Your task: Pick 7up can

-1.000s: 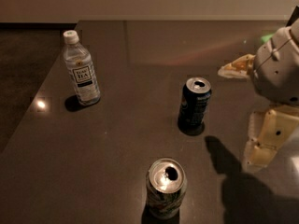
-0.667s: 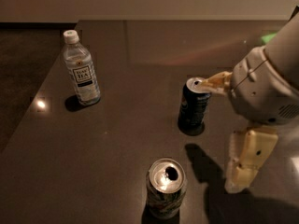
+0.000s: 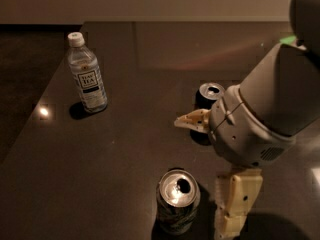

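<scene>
- Your arm [image 3: 270,109] has swung further left into the scene than it was a second ago, and the gripper [image 3: 204,176] now sits closer to the two cans; the cans and the bottle have not shifted.
- Nearest to you, the 7up can [image 3: 177,204] stands upright on the dark table [image 3: 125,149] at the bottom edge of the view, its silver top open and catching the light.
- Just to the right of that can you see the gripper's lower finger [image 3: 235,199], pointing downward and beside the can; whether the two touch cannot be told.
- The gripper is spread wide and has hold of nothing; the 7up can is not between the fingers but below and left of the gap.
- The upper finger [image 3: 192,120] points left, in front of the lower part of the dark can [image 3: 209,95], which stands upright behind it.
- The grey wrist housing fills the right side and hides the table there.
- Farthest back on the left, well apart from both cans, a clear bottle [image 3: 87,76] with a white cap stands upright.
</scene>
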Tool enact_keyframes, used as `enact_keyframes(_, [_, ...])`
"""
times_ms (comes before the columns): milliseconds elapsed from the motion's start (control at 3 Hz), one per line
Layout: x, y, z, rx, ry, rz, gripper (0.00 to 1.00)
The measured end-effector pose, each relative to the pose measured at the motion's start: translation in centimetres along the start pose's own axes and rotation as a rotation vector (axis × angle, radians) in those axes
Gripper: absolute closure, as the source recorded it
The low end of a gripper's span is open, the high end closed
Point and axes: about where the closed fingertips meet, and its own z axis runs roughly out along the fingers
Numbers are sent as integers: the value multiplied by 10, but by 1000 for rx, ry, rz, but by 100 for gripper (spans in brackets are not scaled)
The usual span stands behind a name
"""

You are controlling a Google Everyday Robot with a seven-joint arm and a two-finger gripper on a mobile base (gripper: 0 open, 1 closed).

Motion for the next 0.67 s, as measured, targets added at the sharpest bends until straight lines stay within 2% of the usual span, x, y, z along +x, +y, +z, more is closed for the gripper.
enact_keyframes(333, [-11, 11, 16, -42, -21, -30, 0])
enact_keyframes(667, [-18, 17, 28, -82, -39, -48, 15])
